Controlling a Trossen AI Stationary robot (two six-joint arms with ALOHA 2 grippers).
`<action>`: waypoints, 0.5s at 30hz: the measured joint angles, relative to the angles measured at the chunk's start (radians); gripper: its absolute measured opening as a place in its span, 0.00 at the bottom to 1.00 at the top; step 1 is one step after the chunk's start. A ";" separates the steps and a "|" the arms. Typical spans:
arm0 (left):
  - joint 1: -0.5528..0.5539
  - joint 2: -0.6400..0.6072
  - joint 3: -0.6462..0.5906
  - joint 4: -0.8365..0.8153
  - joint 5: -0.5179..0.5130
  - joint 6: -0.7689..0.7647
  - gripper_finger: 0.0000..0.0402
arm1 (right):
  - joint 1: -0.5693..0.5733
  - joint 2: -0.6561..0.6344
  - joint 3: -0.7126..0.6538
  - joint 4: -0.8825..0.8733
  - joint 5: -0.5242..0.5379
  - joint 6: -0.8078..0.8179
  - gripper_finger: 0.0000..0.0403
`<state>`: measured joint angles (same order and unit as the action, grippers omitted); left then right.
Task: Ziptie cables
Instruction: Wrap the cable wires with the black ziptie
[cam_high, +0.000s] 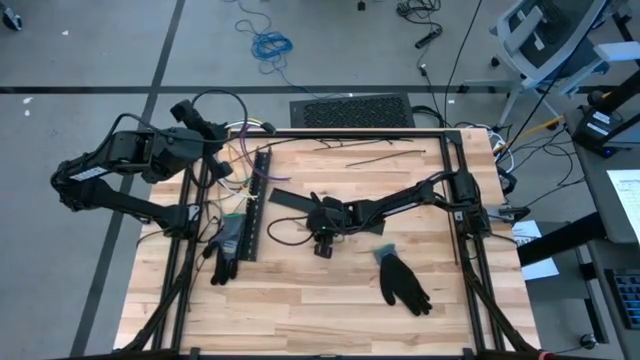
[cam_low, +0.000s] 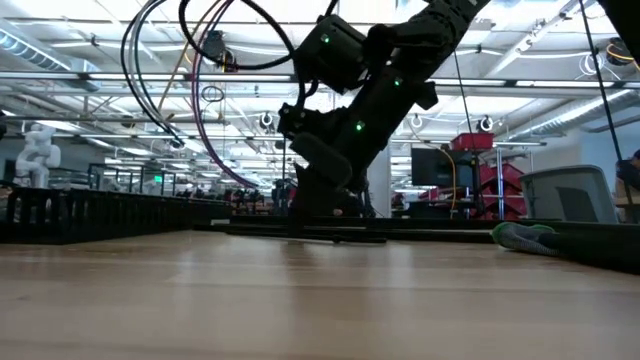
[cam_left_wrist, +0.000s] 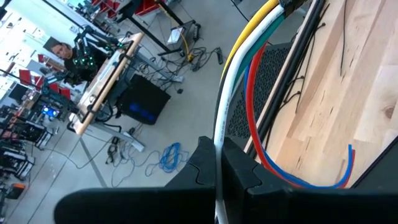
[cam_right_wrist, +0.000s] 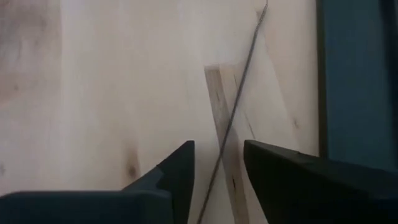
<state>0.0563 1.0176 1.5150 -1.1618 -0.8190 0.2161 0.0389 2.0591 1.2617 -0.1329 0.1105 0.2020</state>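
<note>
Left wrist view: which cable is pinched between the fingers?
The white cable: it alone runs down between the left gripper's shut fingers. The yellow cable and red cable pass beside.

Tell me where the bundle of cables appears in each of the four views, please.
High view: the cables hang at the table's far left corner, by the black slotted strip.
Low view: they arc at upper left.
Left wrist view: they run from the top down into the shut left gripper.
Right wrist view: not in it.
Shared landmark: the wooden table.
</note>
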 joint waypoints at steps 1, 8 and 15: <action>0.000 0.000 0.000 0.000 0.000 0.000 0.01 | -0.001 0.003 -0.001 -0.006 0.000 0.001 0.31; 0.000 0.000 0.000 0.000 0.000 -0.001 0.01 | 0.002 0.051 0.006 -0.024 0.002 0.038 0.16; 0.000 0.000 0.000 0.001 0.000 -0.001 0.01 | -0.011 0.030 0.004 -0.040 -0.032 0.112 0.00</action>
<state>0.0566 1.0176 1.5150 -1.1610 -0.8188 0.2150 0.0275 2.0890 1.2657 -0.1730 0.0788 0.3145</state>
